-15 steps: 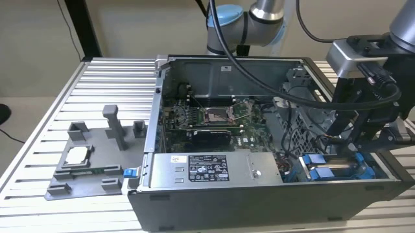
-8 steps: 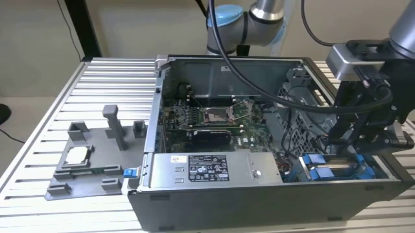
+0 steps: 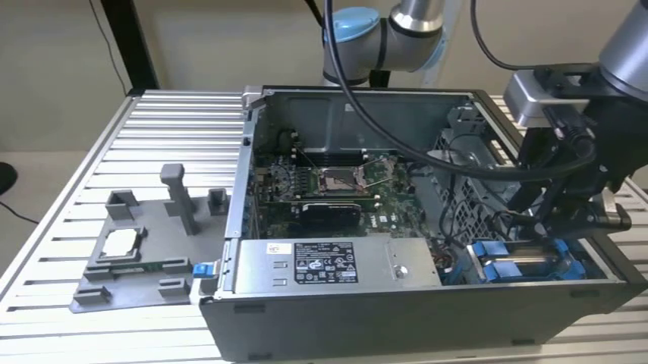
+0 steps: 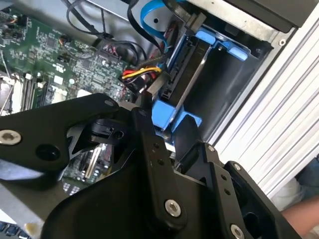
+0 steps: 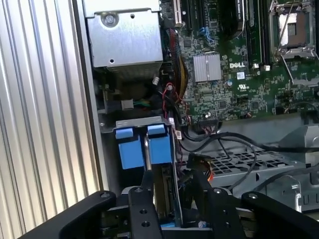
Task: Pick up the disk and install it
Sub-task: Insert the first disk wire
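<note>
- My gripper (image 5: 169,191) hangs just above the open computer case (image 3: 335,318), its two black fingers (image 4: 149,144) apart; whether they grip the disk is unclear.
- The disk (image 5: 164,199) stands on edge at my fingers in its bay; only its blue carrier (image 4: 174,122) and a grey sliver show.
- Just ahead of my fingertips sit two blue tabs (image 5: 141,149).
- My own linkage hides the disk's lower part.

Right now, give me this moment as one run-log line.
gripper: above the computer case, over the drive bay | disk: blue-framed, standing on edge in the bay | jaws: at disk, grip unclear | grey fixture tray: on table
</note>
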